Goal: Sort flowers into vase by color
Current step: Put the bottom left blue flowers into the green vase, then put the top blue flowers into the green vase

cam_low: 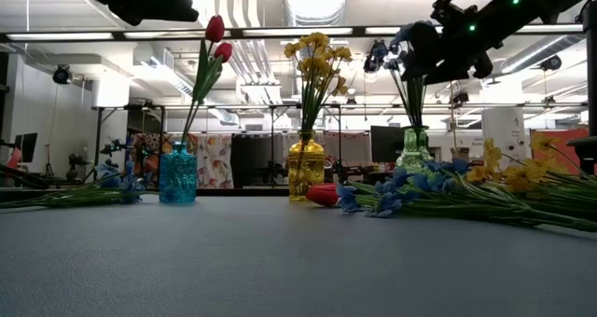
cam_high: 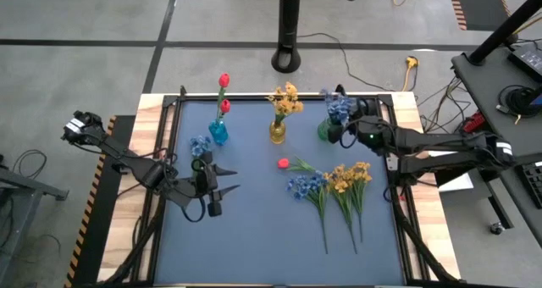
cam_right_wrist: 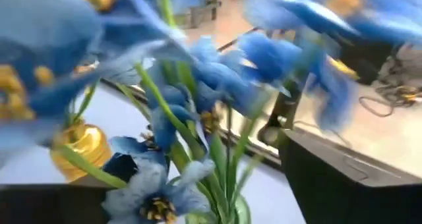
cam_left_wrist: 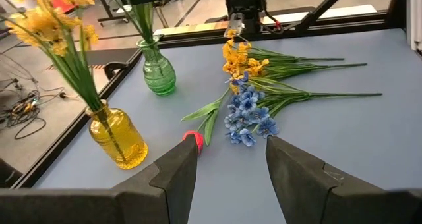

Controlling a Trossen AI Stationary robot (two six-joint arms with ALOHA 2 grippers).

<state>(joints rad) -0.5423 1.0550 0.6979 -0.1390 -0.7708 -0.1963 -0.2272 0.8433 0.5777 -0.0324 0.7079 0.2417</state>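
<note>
Bright overhead ceiling lights, soft shadows, right wrist view blurred, perhaps motion

- From straight overhead we look down on the whole table (cam_high: 254, 229) and both arms.
- At tabletop level we face across the mat into the room.
- Our left wrist camera looks across at the yellow vase (cam_left_wrist: 119, 137) and green vase (cam_left_wrist: 159, 69), shared with both fixed views.
- Our right wrist camera sits right against blue blossoms (cam_right_wrist: 198, 72).
</note>
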